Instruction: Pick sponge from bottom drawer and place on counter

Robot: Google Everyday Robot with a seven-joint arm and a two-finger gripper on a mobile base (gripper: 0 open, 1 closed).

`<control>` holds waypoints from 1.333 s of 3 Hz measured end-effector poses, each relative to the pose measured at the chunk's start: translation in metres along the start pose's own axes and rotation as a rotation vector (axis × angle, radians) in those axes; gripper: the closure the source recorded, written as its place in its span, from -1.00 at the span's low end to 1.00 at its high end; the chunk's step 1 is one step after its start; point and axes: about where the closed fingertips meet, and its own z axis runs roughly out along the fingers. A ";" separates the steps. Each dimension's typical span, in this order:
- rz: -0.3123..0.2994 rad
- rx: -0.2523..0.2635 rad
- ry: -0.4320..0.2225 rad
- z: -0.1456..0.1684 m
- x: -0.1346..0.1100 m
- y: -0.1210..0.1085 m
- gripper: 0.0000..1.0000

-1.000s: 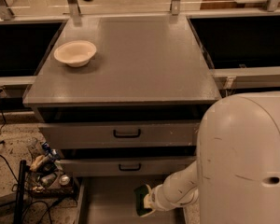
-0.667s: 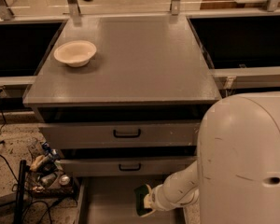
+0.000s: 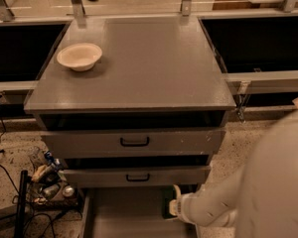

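Grey counter [image 3: 154,58] has bare surface to the right of the cream bowl [image 3: 79,56], which sits near its left edge. A sound lift would rise straight out and clear the two upper drawers [image 3: 134,142] before swinging up there. The bottom drawer [image 3: 124,217] stands pulled out. The white arm [image 3: 213,207] reaches in low from the right. Its gripper [image 3: 175,206] is near the drawer's back right corner, against the dark green sponge [image 3: 167,202]; it has hold of it.
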 end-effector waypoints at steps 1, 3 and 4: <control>0.043 0.065 -0.101 -0.052 -0.007 -0.025 1.00; 0.079 0.085 -0.108 -0.059 -0.014 -0.042 1.00; 0.151 0.131 -0.136 -0.080 -0.023 -0.080 1.00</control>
